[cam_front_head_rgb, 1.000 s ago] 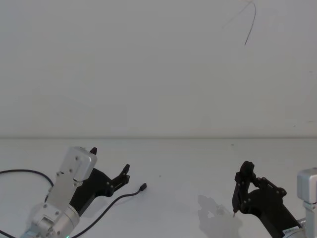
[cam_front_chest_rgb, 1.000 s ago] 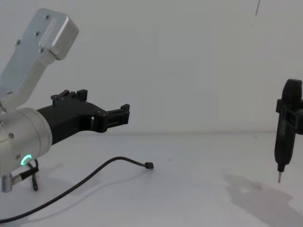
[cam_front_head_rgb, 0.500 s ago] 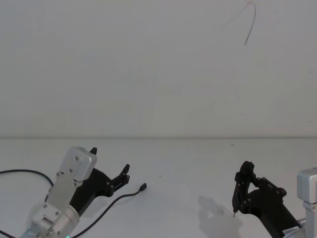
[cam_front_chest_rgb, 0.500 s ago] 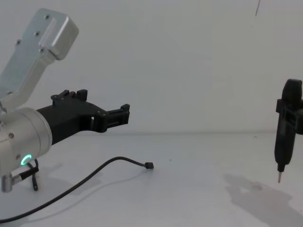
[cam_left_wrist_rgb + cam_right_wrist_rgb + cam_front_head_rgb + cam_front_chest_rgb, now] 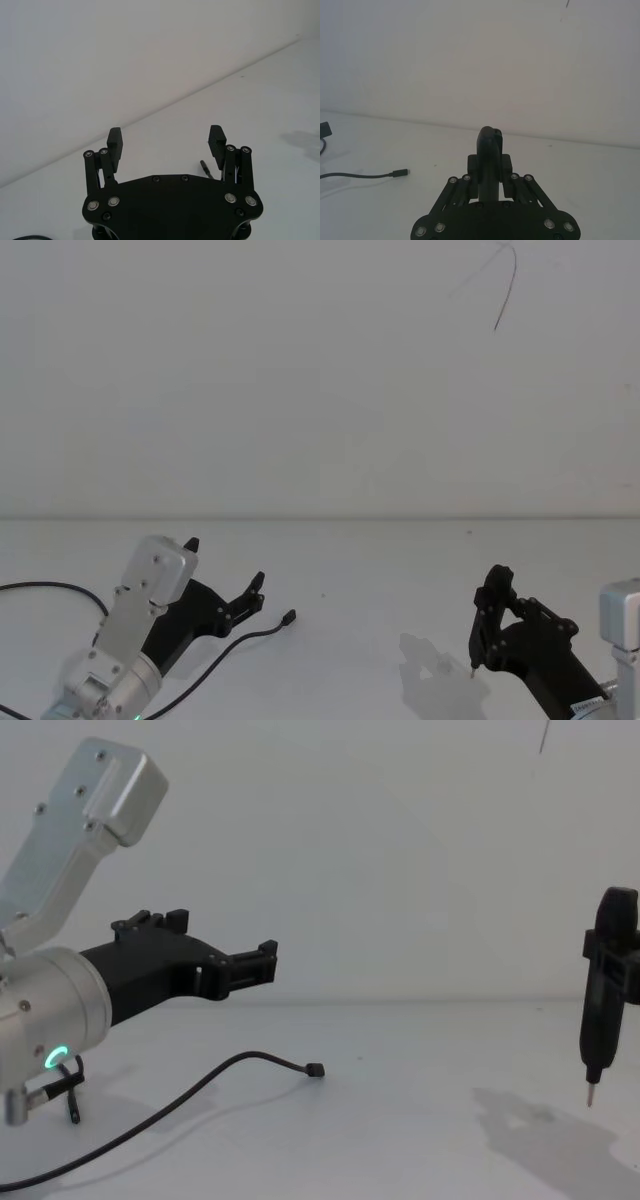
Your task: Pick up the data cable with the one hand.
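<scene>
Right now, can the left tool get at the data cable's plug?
Probably yes: the left tool hangs open above the table, the data cable plug lies just beyond its fingertips, and nothing sits between them.

The white counter point(image 5: 400, 570) runs back to a white wall. On its left part lies the black cable point(image 5: 255, 1055), curving in from the near left edge and ending at its plug point(image 5: 315, 1070), flat on the surface.
</scene>
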